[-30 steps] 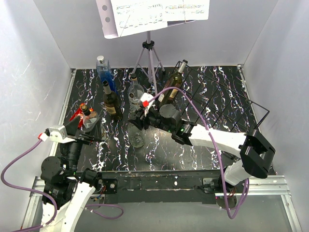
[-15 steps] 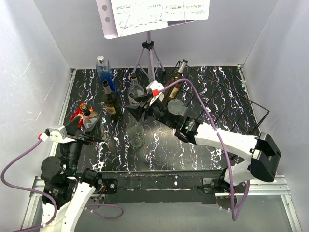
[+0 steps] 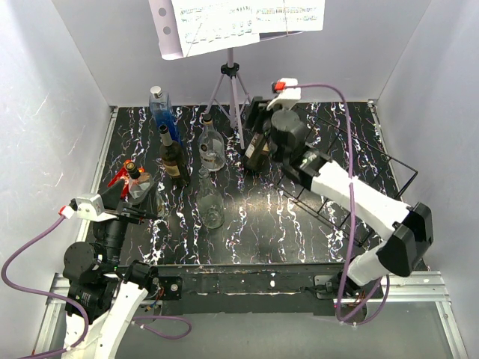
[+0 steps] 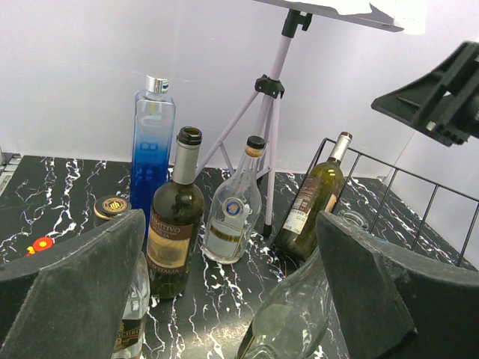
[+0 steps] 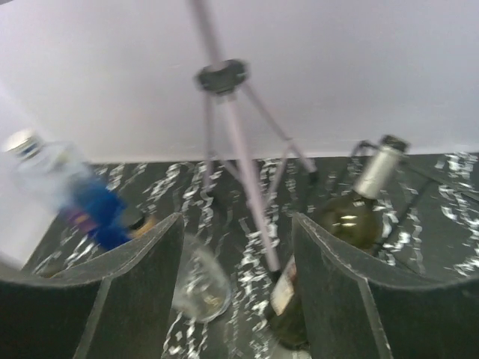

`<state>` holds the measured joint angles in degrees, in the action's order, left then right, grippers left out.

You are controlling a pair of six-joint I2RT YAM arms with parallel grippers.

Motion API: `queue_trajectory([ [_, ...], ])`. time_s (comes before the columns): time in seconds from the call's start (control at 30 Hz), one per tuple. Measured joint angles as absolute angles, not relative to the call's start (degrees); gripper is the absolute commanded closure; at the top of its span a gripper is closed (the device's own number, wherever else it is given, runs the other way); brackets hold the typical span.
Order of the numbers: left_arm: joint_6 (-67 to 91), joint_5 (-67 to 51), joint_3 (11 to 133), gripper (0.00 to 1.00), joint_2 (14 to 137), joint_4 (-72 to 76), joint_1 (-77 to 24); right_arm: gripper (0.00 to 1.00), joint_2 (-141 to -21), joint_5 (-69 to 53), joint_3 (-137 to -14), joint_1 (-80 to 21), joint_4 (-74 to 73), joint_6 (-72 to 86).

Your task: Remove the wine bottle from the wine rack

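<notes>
— Rack [image 3: 389, 158] first: is the wine bottle [image 4: 310, 200] off it?
— No. From where I stand it's leaning in the rack's end slot, at the end that faces the other bottles. Its base is low and its capped neck tilts up over the wire.
— And the right gripper [image 5: 236, 221]?
— Up above that same end of the rack, close over the wine bottle's neck. Its fingers are part open with nothing held between them. The wine bottle shows partly outside one finger, partly in the gap. That wrist view is blurred, so I can't say whether anything touches.
— What's next to the rack?
— Just beside that end stands a round bottle [image 3: 211, 146] of clear glass with a pale label. Past it is a dark bottle [image 3: 174, 157] with an open mouth, and farther off toward the back wall a tall blue bottle [image 3: 161, 108]. A grey stand [image 3: 232, 82] has its tripod feet near the rack's far corner, with sheet music [image 3: 239, 19] on top.
— Anything nearer us?
— A glass bottle [image 3: 211, 206] on the marbled table [image 3: 254, 224], out from the rack's end. Well apart from the rack there's a red-trimmed bottle [image 3: 135, 173].
— The left gripper [image 4: 230, 217]?
— Farthest from the rack, high by the red-trimmed bottle, fingers parted and holding nothing.
</notes>
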<state>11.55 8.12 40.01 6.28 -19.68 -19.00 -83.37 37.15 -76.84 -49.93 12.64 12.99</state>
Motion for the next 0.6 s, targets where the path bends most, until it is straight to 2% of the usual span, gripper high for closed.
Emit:
queue_trajectory([
  [0.27,11.55,8.1,40.01,0.02,6.28,-19.68,-19.25,0.26,-93.69,37.67,-91.0,-37.74,-2.44,20.93],
  [0.6,11.55,8.1,40.01,0.02,6.28,-19.7,-19.35,0.29,-104.49,29.58,-93.91,-29.71,-5.06,26.09],
])
